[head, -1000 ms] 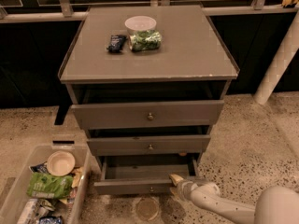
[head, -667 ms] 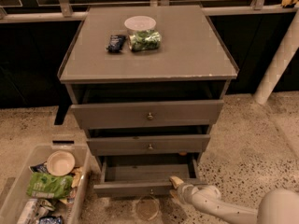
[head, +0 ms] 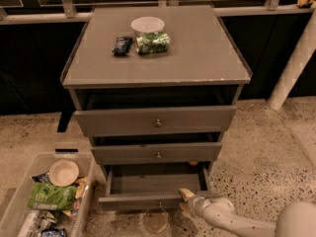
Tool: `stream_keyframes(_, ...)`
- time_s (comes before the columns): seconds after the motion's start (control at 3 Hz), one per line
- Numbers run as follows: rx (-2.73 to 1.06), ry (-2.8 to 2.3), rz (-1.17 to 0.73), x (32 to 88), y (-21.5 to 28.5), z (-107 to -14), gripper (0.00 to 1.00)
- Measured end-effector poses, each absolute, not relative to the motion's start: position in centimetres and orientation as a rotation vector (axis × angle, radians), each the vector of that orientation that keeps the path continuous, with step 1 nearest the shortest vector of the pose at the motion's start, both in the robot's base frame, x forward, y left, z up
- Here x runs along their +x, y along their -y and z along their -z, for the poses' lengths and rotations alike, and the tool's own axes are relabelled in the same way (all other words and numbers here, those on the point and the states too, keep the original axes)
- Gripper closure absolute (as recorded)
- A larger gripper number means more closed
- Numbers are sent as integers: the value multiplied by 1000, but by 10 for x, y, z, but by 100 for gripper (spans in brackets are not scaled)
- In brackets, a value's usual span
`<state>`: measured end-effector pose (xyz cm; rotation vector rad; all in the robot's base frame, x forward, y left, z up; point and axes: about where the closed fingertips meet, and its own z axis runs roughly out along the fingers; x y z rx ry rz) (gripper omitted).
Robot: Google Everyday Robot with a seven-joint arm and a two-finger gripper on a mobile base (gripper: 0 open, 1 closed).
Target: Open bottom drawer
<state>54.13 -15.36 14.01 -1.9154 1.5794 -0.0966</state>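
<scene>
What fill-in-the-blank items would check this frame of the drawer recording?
1. Of the top drawer, middle drawer and bottom drawer, the one pulled out farthest is the ____.
2. The tool sits at the bottom drawer's front, toward its ____ end in the camera view.
3. The clear tub on the cabinet top holds something ____.
4. The floor bin holds a pale round ____.
Missing: bottom; right; green; bowl.

End effector [head: 186,195] at bottom drawer [head: 148,202] front; bin [head: 89,191] blocks left.
</scene>
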Motion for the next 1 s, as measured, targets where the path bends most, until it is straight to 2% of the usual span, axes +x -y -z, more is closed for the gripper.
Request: stream_keyframes(1.0, -1907, -1578, 97, 531, 158, -145, 100)
